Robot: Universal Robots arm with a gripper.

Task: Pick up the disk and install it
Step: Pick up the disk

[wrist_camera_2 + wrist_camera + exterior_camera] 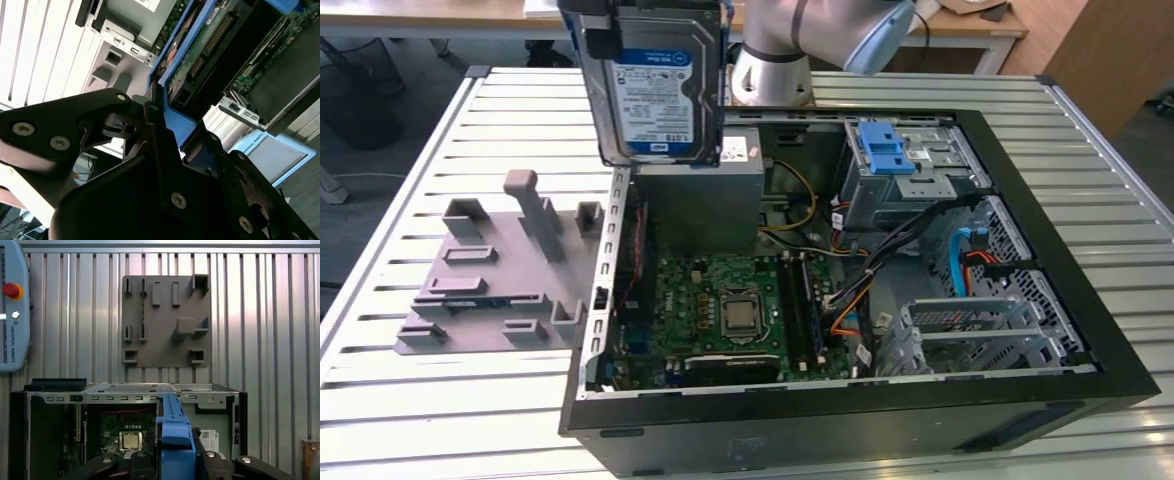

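The black jaws were part open, gripping the blue plastic bracket that frames the flat, rectangular silver metal disk with its white-and-blue label. In the first wrist view we saw that bracket pinched between them. The disk hung in the air, well above the slatted metal desk. It sat over the edge of the open black computer case on the exterior view's left, just above the grey metal power-supply box.

We judged the picking-up done and the carry toward the case in hand, with nothing yet seated. Installing, as we read it, would call for squaring the bracket to a drive bay, perhaps the silver cage with the blue latch, while keeping clear of the loose cables.

The disk stood on end, its long axis near upright. Its label faced the exterior camera and its green circuit-board side faced the second wrist camera. A grey plastic fixture plate lay beside the case.
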